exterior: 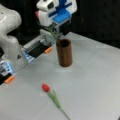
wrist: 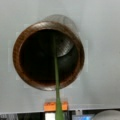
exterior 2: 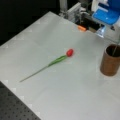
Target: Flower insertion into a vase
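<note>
The dark brown vase (exterior: 64,53) stands upright on the white table, at a front view's right edge (exterior 2: 109,64). My gripper (exterior: 55,28) hangs just above and behind its rim, open by a green flower stem (exterior: 53,33) that slants down into the mouth. In the wrist view the stem (wrist: 57,75) runs from the bottom edge over the vase rim (wrist: 17,57) into the dark inside. The fingers do not show there. A second flower, a red tulip (exterior: 46,87), lies flat on the table in both front views (exterior 2: 69,52), well away from the vase.
The lying tulip's stem (exterior 2: 37,72) stretches toward the table's near edge. Orange-tipped fixtures (exterior: 48,50) and the arm's white base (exterior: 11,42) stand behind the vase. A perforated black board (exterior 2: 15,107) borders the table.
</note>
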